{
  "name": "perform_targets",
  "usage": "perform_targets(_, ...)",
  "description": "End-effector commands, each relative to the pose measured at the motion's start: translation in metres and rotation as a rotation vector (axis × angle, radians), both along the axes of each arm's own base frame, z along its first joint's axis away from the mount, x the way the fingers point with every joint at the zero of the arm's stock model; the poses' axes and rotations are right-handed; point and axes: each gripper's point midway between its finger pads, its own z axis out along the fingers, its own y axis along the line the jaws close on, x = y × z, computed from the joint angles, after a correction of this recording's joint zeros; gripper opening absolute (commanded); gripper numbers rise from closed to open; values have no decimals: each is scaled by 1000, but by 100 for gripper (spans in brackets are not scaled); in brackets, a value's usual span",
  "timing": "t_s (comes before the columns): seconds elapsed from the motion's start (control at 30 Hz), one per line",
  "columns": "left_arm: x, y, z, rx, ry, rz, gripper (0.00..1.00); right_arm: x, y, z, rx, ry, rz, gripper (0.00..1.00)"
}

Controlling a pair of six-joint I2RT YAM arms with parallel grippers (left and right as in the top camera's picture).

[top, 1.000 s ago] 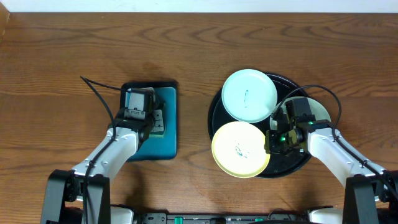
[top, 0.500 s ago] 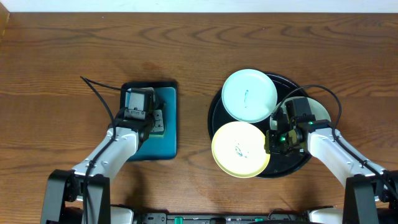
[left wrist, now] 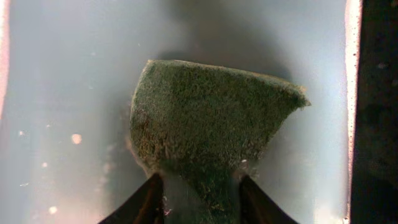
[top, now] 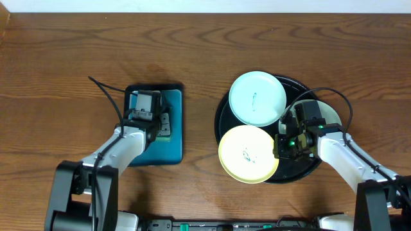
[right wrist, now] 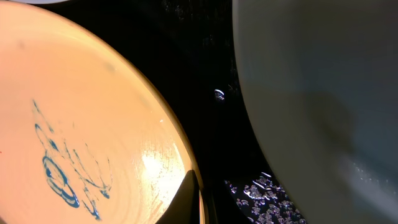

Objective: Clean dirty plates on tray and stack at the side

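Note:
The pale yellow plate with a blue smear lies at the front of the black tray. My right gripper is at its right rim. In the right wrist view one finger lies on the yellow plate's edge, and the jaws look closed on it. A mint-white plate with a small smear lies at the back. The third plate is mostly hidden under my right arm and shows in the right wrist view. My left gripper is shut on a green sponge.
The left gripper and sponge are over the small teal tray, left of the black tray. A black cable runs from the left arm over the wooden table. Water droplets lie on the black tray's floor.
The left arm and its cable have shifted slightly while the gripper stays over the teal tray. The right arm and the plates have not moved.

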Motion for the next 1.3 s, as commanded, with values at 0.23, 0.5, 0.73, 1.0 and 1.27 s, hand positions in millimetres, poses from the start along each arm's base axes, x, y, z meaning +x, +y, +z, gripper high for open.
perform_targets(0.23,-15,5,-24,30,83,4,8,4,1,1,-7,-8,2,3)
perform_targets(0.5,-8,0,-3,-4,23,-6,8,4,1,1,-7,-8,2,3)
perform_targets(0.73,-1,-14,39,-76,-92,-91,7,4,1,1,-7,-9,2,3)
perform_targets(1.0,-4,-25,51,-179,-105,-111,7,4,1,1,-7,-8,2,3)
perform_targets(1.27,-17,-23,33,-190,-10,-70,7,4,1,1,-7,-8,2,2)
